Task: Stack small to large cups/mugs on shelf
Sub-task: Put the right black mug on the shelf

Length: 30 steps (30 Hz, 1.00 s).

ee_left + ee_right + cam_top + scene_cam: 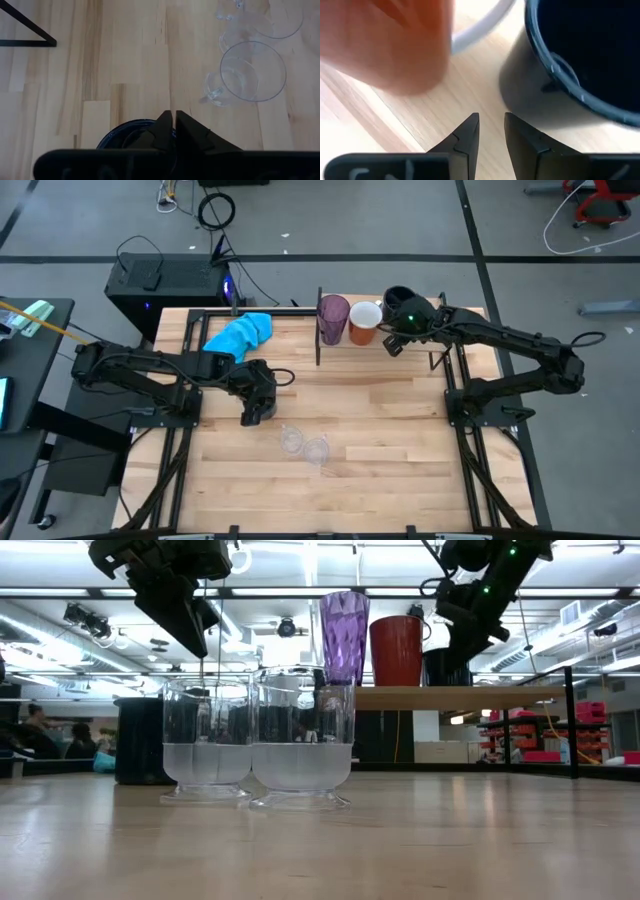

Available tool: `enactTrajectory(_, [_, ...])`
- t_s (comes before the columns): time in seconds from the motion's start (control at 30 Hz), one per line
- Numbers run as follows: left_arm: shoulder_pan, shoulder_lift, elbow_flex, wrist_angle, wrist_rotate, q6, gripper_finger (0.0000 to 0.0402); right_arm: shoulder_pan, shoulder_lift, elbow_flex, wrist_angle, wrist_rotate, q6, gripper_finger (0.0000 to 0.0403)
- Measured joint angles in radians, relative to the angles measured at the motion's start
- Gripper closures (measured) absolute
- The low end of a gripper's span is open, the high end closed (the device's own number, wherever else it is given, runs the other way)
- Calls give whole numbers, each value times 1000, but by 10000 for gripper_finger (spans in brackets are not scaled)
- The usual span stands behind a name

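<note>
On the shelf the purple tumbler, the orange mug and a navy mug are lined up, and the right gripper is seen just beside that navy mug, its fingers a narrow gap apart with nothing held. The left gripper — fingers pressed together over the rim of the second navy mug — is placed mid-tabletop. The two clear glasses are found nearer this left arm, toward the tabletop's front.
</note>
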Motion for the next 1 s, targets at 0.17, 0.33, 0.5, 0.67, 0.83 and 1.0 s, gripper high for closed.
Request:
enactTrajectory(0.17, [0, 0, 0, -4, 0, -2, 376, 1, 0, 0, -51, 20, 12, 305])
enactTrajectory(0.33, [0, 0, 0, -5, 0, -2, 369, 0, -1, 0, -52, 109, 11, 305])
enactTrajectory(0.5, [0, 0, 0, -5, 0, -2, 366, -14, -1, 0, -51, 131, 8, 305])
enactTrajectory(0.67, [0, 0, 0, -4, 0, 2, 374, -39, -1, 0, -19, 132, -2, 305])
enactTrajectory(0.83, [0, 0, 0, -4, 0, 3, 375, -47, -1, 0, 21, 130, -19, 305])
enactTrajectory(1.0, [0, 0, 0, -4, 0, 3, 369, -46, -1, 0, 27, 126, -27, 305])
